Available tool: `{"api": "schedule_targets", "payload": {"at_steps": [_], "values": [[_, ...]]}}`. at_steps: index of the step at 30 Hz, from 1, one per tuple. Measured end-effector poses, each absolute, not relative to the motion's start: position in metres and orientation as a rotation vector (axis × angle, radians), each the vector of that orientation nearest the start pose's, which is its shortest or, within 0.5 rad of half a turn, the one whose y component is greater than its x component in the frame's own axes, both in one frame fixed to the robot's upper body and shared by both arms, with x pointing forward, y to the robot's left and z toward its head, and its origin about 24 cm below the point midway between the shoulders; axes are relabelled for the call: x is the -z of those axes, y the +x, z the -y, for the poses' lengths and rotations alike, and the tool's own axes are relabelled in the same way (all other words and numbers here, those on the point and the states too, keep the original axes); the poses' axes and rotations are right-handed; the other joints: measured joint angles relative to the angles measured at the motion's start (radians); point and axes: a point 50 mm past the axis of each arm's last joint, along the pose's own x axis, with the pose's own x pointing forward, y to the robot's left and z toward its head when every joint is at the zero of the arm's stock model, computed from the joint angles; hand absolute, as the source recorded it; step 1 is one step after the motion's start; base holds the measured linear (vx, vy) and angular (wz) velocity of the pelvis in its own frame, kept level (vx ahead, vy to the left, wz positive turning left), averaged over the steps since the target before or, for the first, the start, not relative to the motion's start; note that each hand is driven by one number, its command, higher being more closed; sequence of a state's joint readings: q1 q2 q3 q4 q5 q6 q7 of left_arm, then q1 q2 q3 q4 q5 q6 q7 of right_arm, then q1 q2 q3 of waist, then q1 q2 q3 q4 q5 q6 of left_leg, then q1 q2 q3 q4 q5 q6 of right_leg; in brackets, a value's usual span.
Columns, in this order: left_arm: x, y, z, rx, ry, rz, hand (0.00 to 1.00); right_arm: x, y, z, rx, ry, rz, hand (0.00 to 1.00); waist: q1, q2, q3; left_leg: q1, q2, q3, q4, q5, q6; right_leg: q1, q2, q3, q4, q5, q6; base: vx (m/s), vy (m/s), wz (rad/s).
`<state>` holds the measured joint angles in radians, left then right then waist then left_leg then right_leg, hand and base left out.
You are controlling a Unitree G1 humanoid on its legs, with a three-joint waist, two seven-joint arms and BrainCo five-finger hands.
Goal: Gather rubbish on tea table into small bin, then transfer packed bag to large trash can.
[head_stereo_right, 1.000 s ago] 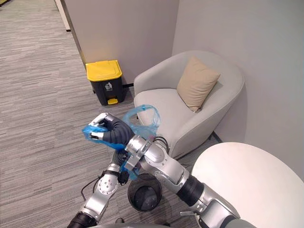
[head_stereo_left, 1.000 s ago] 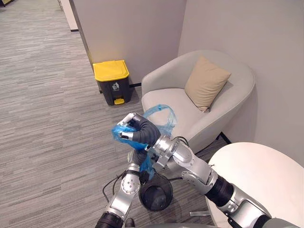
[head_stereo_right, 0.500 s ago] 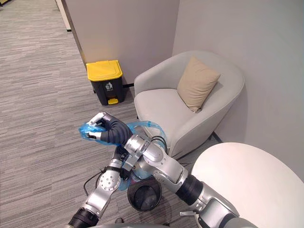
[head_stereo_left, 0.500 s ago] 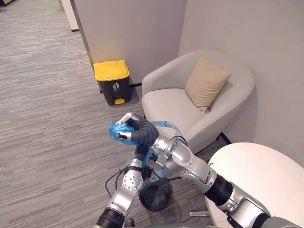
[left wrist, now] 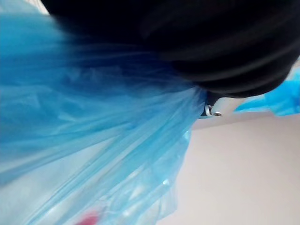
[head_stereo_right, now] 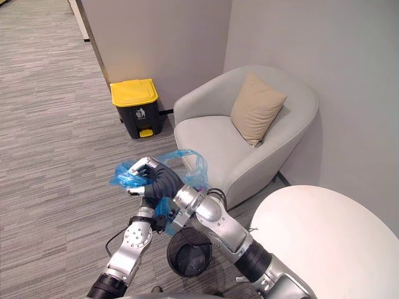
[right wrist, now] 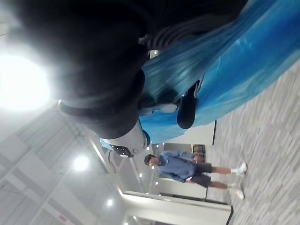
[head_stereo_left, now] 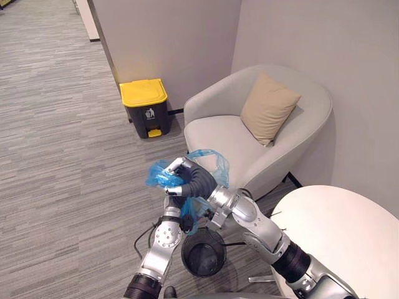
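Thin blue plastic bag (head_stereo_left: 159,176) held above the small round black bin (head_stereo_left: 203,252).
The right hand (head_stereo_left: 189,178) is opening on the bag. The left hand (head_stereo_left: 176,204) beneath it grips the bag. A grey armchair (head_stereo_left: 249,134) stands close by, and open grey carpet (head_stereo_left: 68,156) reaches the yellow-lidded dark trash can (head_stereo_left: 144,107).

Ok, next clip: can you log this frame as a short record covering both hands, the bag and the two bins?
stage: blue bag out of the small bin, not yet at the large trash can
right hand: opening on the blue bag, above the small bin
left hand: just under the right hand, against the bag; gripping it
small bin: black, beside the tea table
large trash can: yellow lid shut, left of the armchair, well apart from the bag
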<state>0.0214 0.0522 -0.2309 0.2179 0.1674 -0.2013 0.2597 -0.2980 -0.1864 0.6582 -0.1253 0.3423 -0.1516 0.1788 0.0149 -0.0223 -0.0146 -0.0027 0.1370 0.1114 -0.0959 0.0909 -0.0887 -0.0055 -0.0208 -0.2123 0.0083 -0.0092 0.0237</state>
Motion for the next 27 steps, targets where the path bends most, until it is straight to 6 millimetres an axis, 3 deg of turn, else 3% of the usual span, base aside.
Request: {"api": "schedule_targets", "payload": {"at_steps": [8,15,25,27], "values": [[0.012,0.227,-0.139,-0.068,0.186,-0.092,1.00,-0.110,0.233,0.038,-0.815,-0.188,0.447,0.00,0.000,0.005,0.006,-0.003,0.000,0.001,0.000,0.000,0.000,-0.001,0.000,0.001,-0.006,0.000,0.000,0.00,0.000,0.00],[0.026,0.219,-0.150,-0.099,0.178,-0.160,1.00,-0.103,0.236,0.063,-0.670,-0.354,0.475,0.00,0.002,0.007,0.011,-0.004,-0.001,0.005,0.001,-0.004,-0.001,-0.002,0.000,0.006,-0.009,0.000,0.000,0.00,0.000,0.00],[0.054,0.198,-0.173,-0.147,0.181,-0.306,1.00,-0.077,0.233,0.121,-0.388,-0.355,0.326,0.00,-0.001,0.025,0.033,-0.004,0.000,0.004,0.001,-0.004,-0.001,-0.002,0.002,0.006,-0.009,0.000,0.000,0.00,0.000,0.00],[0.061,0.193,-0.182,-0.178,0.177,-0.343,1.00,-0.052,0.233,0.136,-0.308,-0.333,0.207,0.00,-0.002,0.025,0.034,-0.004,0.000,0.004,0.001,-0.004,-0.002,-0.002,0.001,0.005,-0.008,0.000,0.000,0.00,0.000,0.00]]}}
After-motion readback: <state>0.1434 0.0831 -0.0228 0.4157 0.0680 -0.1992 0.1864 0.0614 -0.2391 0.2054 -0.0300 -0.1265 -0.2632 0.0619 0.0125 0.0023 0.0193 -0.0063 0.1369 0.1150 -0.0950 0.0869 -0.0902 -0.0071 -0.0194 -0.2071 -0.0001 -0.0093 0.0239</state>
